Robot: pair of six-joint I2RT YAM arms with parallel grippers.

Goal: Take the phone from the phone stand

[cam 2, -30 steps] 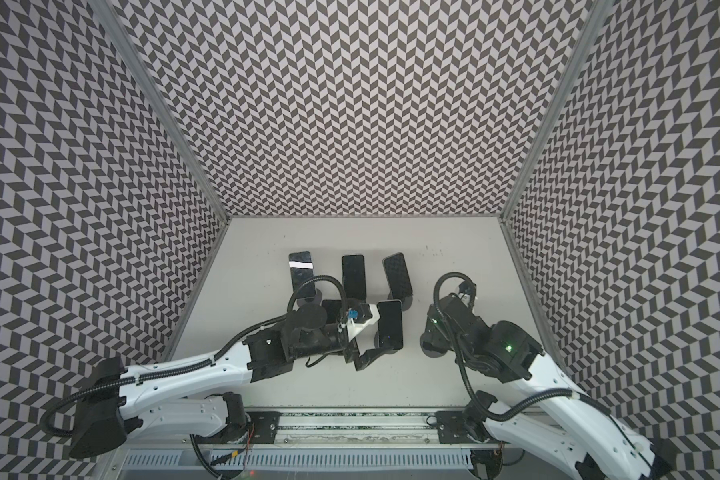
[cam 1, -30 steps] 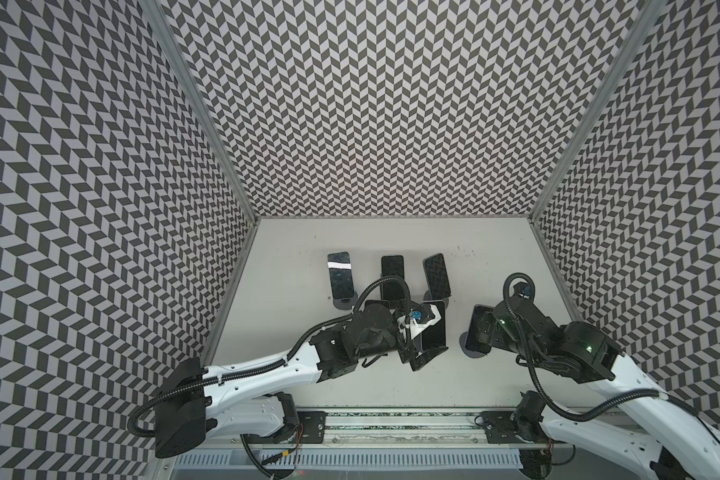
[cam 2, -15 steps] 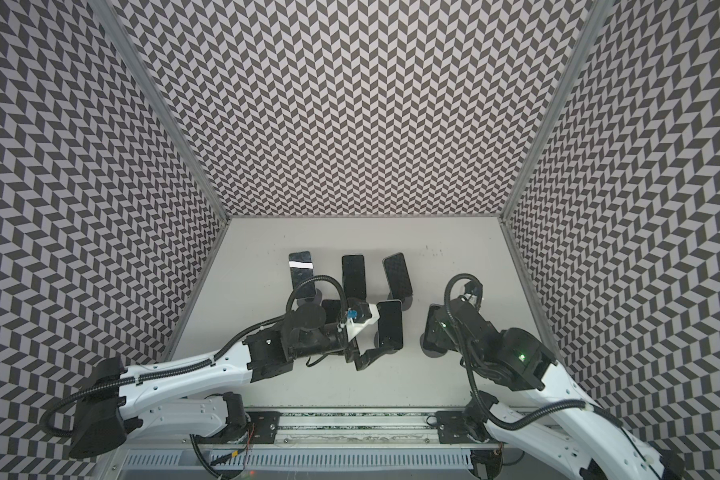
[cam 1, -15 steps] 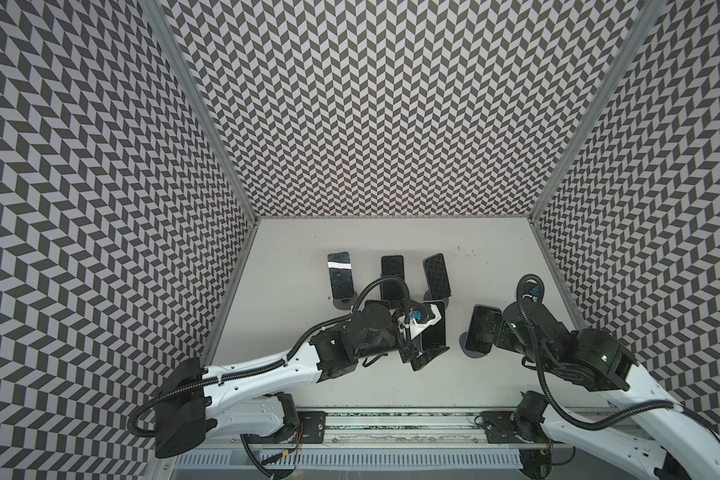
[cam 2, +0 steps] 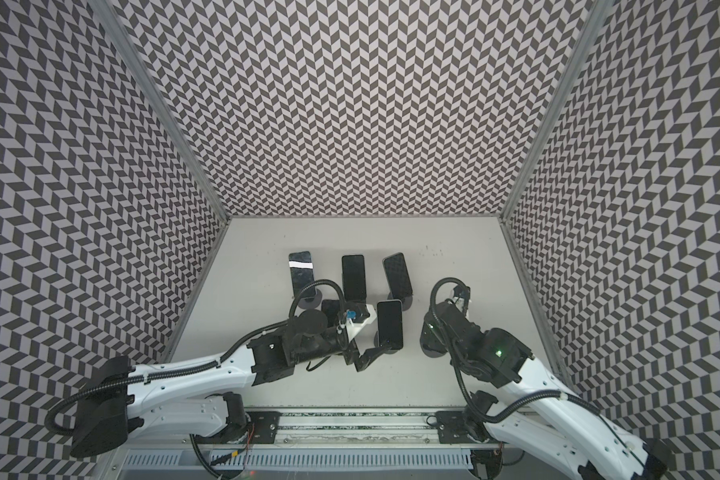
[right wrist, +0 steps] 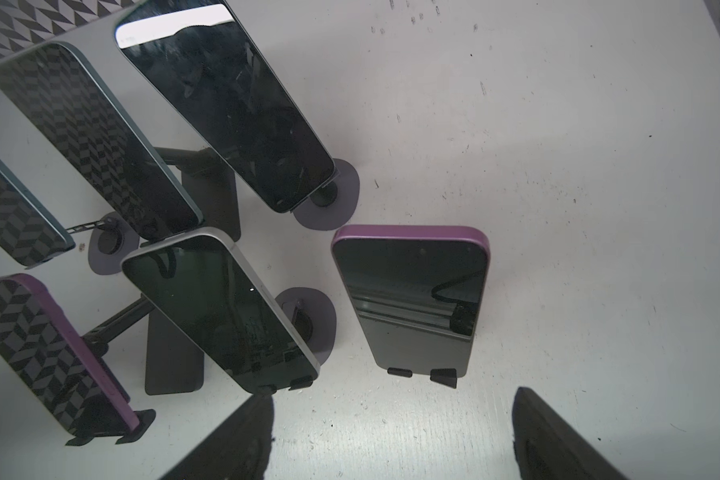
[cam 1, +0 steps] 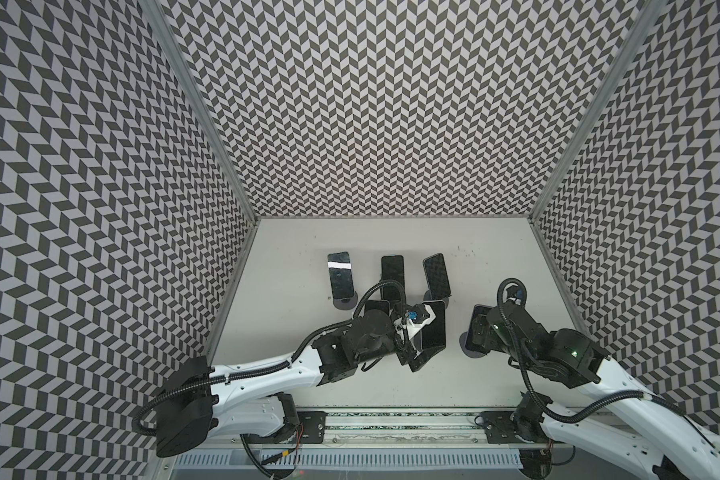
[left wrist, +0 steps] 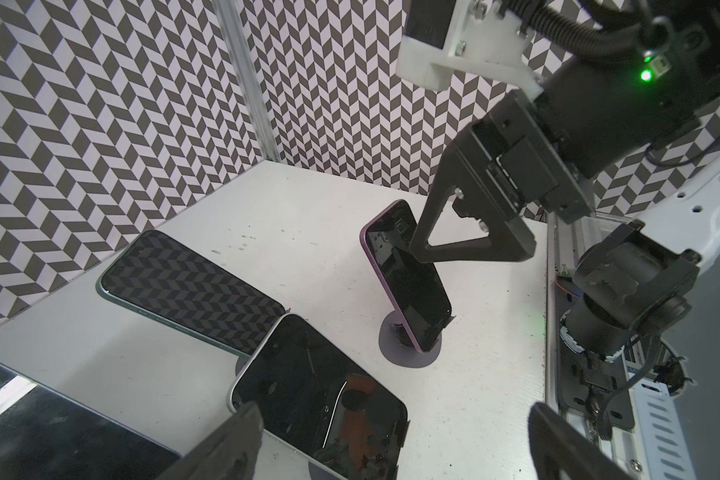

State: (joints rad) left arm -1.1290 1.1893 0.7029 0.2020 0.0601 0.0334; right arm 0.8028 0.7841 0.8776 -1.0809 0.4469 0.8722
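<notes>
Six phones are sitting in stands on the desk (right wrist: 599, 166), w/ the right pincer (right wrist: 393, 405), released & empty, hovering just beside the purple phone (right wrist: 410, 299) resting in its stand (left wrist: 410, 355), left pincer (left wrist: 395, 415) idling released, so approach is prob. the step, next needing jaws straddling its edges, clenching, lifting clear.

light is even and fairly bright in both top views and falls from above; the white table (cam 1: 292, 266) reads clean, with only faint shadows under the arms. a white strip of glare crosses the back-left phone (cam 1: 339, 266). the patterned walls (cam 1: 371, 104) bow outward toward the edges, a wide-lens effect. in the left wrist view the left gripper's fingers (left wrist: 225, 449) are dark and soft, a teal-edged phone (left wrist: 192, 286) mirrors the wall pattern, and a green lamp (left wrist: 646, 75) blooms. in the right wrist view a soft shadow pools beside a stand base (right wrist: 329, 199), and the right gripper's fingers (right wrist: 233, 440) are blurred.
</notes>
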